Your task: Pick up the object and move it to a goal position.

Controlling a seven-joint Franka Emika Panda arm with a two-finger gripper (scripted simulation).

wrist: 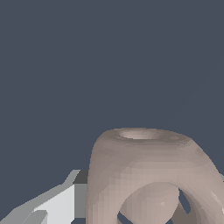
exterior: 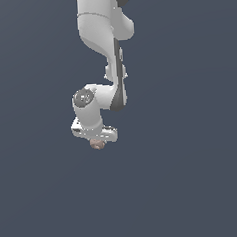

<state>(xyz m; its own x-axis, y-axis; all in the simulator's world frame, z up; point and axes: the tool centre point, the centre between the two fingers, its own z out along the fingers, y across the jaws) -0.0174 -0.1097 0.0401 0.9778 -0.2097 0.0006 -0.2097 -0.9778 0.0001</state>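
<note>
The object [wrist: 148,175] is a pinkish-tan lumpy piece with a ring-like hollow. It fills the near part of the wrist view, pressed against a white finger [wrist: 61,205]. In the exterior view it [exterior: 97,144] shows as a small tan lump just under the white hand of my gripper [exterior: 97,141]. The jaws stand closed against the object's sides. The second finger is almost fully hidden behind the object. No goal marker is in view.
The white arm [exterior: 105,37] comes down from the top of the exterior view to the hand. A plain dark blue-grey surface [exterior: 193,175] lies all around.
</note>
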